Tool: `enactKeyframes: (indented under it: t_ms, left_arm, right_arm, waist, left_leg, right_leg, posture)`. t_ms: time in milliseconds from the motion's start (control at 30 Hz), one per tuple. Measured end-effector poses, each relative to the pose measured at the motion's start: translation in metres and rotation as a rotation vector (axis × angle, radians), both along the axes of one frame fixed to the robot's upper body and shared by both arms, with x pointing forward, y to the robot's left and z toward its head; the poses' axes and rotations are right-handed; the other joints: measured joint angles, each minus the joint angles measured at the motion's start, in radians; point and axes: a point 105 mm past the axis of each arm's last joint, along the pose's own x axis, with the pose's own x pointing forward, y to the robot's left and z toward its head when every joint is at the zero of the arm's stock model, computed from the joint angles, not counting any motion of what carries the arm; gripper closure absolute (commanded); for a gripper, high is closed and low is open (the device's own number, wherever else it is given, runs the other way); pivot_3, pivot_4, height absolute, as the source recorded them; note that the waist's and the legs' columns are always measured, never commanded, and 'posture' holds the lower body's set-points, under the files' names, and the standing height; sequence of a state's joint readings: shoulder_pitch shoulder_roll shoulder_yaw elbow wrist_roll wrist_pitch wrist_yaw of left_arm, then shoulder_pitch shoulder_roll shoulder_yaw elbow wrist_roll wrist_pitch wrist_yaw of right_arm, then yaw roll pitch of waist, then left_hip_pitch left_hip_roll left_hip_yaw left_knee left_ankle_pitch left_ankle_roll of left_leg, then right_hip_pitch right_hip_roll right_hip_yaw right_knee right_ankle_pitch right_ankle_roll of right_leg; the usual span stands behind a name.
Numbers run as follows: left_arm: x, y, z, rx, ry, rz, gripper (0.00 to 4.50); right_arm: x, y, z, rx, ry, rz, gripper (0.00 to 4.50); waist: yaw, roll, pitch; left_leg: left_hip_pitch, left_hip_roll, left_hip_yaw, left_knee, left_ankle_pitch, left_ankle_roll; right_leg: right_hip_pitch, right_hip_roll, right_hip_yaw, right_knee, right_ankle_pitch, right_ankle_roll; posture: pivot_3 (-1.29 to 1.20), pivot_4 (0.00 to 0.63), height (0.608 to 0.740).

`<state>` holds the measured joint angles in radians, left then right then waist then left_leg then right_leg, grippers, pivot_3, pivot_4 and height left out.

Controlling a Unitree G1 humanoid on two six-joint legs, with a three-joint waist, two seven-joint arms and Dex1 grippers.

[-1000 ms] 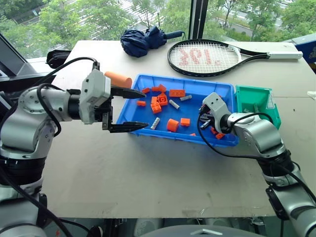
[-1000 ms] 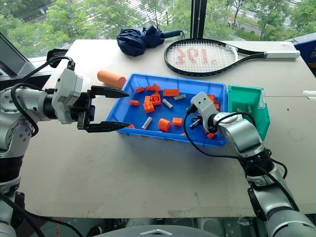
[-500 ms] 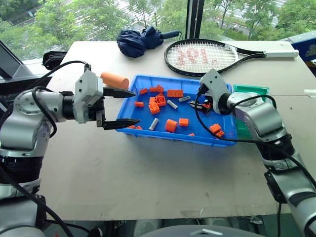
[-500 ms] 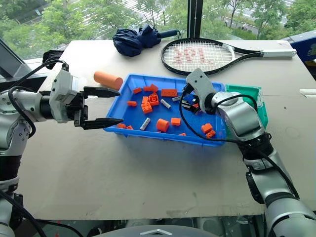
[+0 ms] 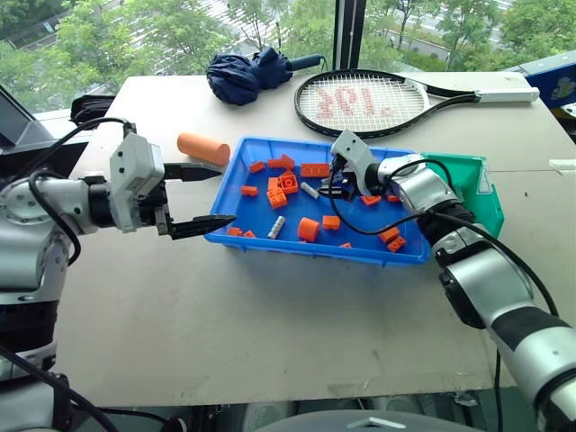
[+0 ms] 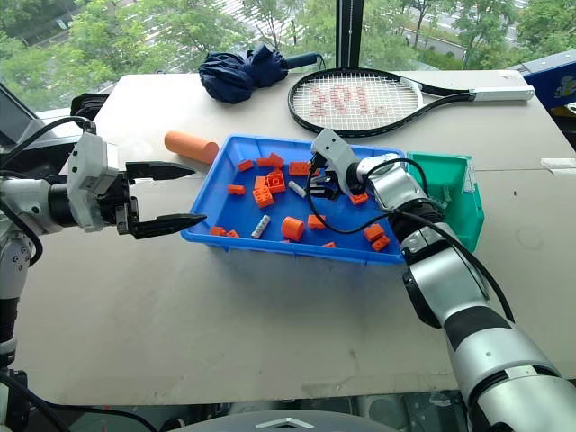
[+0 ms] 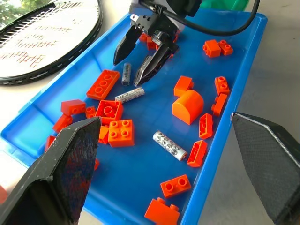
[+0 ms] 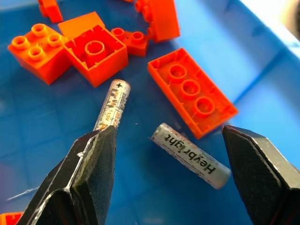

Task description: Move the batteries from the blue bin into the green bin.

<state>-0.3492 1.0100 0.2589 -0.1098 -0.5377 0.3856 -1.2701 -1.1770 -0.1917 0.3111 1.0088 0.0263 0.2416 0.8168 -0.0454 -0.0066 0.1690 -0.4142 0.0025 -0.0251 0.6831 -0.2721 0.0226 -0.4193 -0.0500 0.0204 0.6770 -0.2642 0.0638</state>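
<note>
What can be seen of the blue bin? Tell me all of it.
The blue bin is a wide, shallow, bright-blue plastic tray with low walls, lying flat on the table. It holds scattered orange bricks and a few grey batteries. The green bin stands close by its right end. The open right gripper hangs inside it, over two batteries.

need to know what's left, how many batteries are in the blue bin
3: two batteries beside each other under the right gripper, one mid blue bin among bricks. More may be hidden.

Glossy blue plastic bin (image 5: 407,253), metallic printed batteries (image 8: 190,155), matt black fingers (image 8: 82,183).
</note>
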Motion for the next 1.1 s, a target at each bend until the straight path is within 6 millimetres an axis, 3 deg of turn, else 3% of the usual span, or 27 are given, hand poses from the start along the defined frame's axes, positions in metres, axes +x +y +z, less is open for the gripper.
enactKeyframes:
  t_ms: [233, 367, 533, 700, 867, 967, 1100]
  left_arm:
    - [-0.004, 0.004, 0.003, 0.004, -0.015, 0.016, 0.0]
    - [-0.006, 0.005, 0.006, 0.009, -0.024, 0.022, 0.0]
    - [-0.005, 0.004, 0.005, 0.01, -0.023, 0.018, 0.0]
    - [-0.001, -0.005, 0.009, 0.008, -0.031, -0.022, 0.0]
    - [0.003, -0.021, 0.008, -0.026, -0.022, -0.09, 0.0]
    - [0.005, -0.034, 0.013, -0.074, -0.021, -0.136, 0.0]
    - [0.003, -0.057, 0.019, -0.125, 0.024, -0.203, 0.0]
  right_arm:
    - [0.002, -0.001, -0.005, -0.041, 0.055, 0.01, 0.93]
    - [0.001, -0.003, -0.006, -0.033, 0.076, 0.013, 2.06]
    - [0.001, -0.008, -0.011, -0.053, 0.099, 0.001, 4.49]
    - [-0.001, -0.016, -0.01, -0.072, 0.115, 0.013, 4.49]
    - [-0.007, -0.04, -0.005, -0.068, 0.123, 0.0, 4.49]
    - [-0.026, -0.07, 0.021, 0.011, 0.106, -0.063, 4.49]
    - [-0.065, -0.101, 0.088, 0.123, -0.022, -0.177, 4.49]
  waist:
    - [0.0, 0.0, 0.0]
    - [0.001, 0.0, 0.0]
    - [0.0, 0.0, 0.0]
    - [0.003, 0.0, 0.0]
    - [0.008, 0.0, 0.0]
    - [0.017, 0.001, 0.001]
    - [0.019, 0.001, 0.0]
  left_leg:
    - [0.0, 0.0, 0.0, 0.0, 0.001, -0.001]
    - [0.0, 0.0, 0.0, -0.001, 0.001, -0.001]
    - [0.0, 0.0, 0.0, -0.001, 0.001, -0.002]
    - [0.0, -0.001, 0.0, -0.001, 0.001, -0.002]
    - [-0.002, 0.0, -0.002, 0.0, 0.001, -0.002]
    - [-0.005, -0.001, -0.003, 0.001, 0.001, -0.001]
    - [-0.005, -0.001, -0.002, 0.001, -0.001, 0.003]
  right_leg:
    - [0.0, 0.0, 0.0, 0.0, 0.0, 0.0]
    - [0.0, 0.0, 0.0, 0.001, 0.0, 0.0]
    - [-0.001, 0.0, 0.001, 0.001, 0.0, 0.0]
    - [-0.001, -0.001, 0.001, 0.001, 0.0, 0.0]
    - [-0.001, -0.001, -0.001, 0.001, 0.0, 0.0]
    - [-0.002, -0.002, -0.002, 0.002, 0.0, 0.0]
    - [-0.002, -0.002, -0.002, 0.001, 0.0, 0.0]
  posture:
    - [0.0, 0.15, 0.74]
    - [0.0, 0.15, 0.74]
    - [0.0, 0.15, 0.74]
    - [0.0, 0.15, 0.74]
    - [0.0, 0.15, 0.74]
    - [0.0, 0.15, 0.74]
    - [0.0, 0.15, 0.74]
